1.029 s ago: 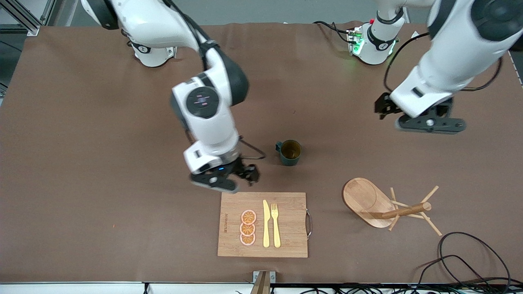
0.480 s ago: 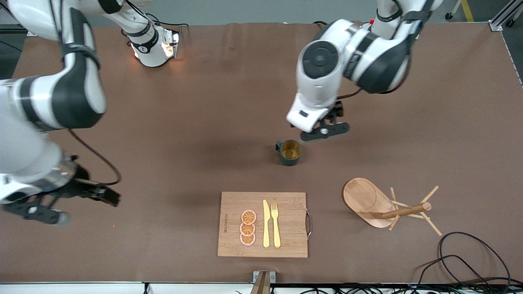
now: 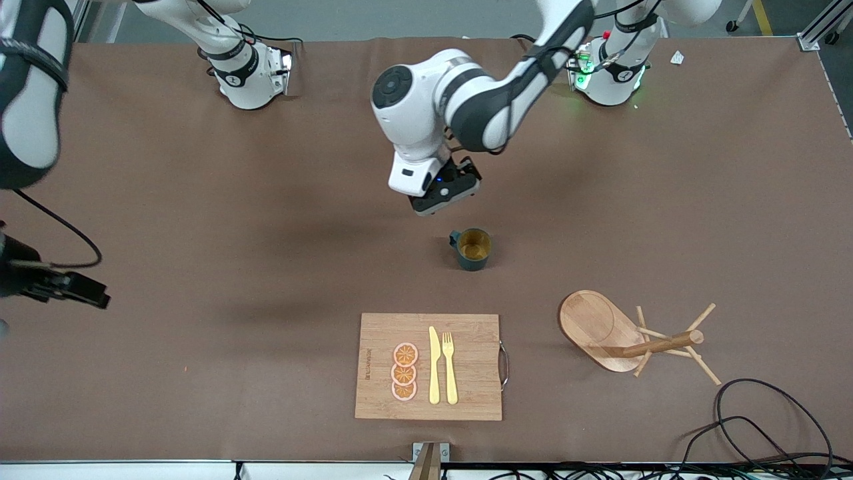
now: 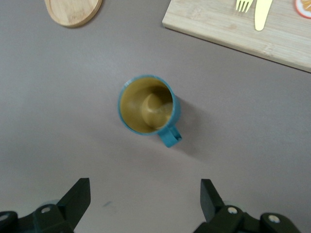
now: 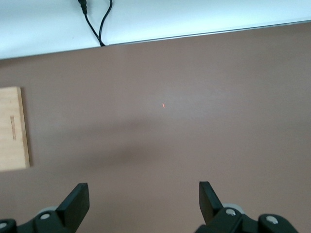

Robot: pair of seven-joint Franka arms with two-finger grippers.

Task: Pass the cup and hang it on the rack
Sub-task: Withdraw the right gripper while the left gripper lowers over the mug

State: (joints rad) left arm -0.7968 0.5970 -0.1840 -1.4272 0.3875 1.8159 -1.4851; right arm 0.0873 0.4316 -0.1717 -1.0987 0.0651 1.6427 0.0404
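Front view: the cup (image 3: 473,248) stands upright mid-table, well clear of every edge. The left gripper (image 3: 445,193) hangs over the table just beside it. The rack (image 3: 633,340) stands upright near the front edge, toward the left arm's end. The right gripper (image 3: 46,285) hangs at the right arm's end, arm moving.

Left wrist view: fingers (image 4: 75,199) spread wide, cup (image 4: 148,109) unheld.

Right wrist view: fingers (image 5: 77,200) apart over bare table.
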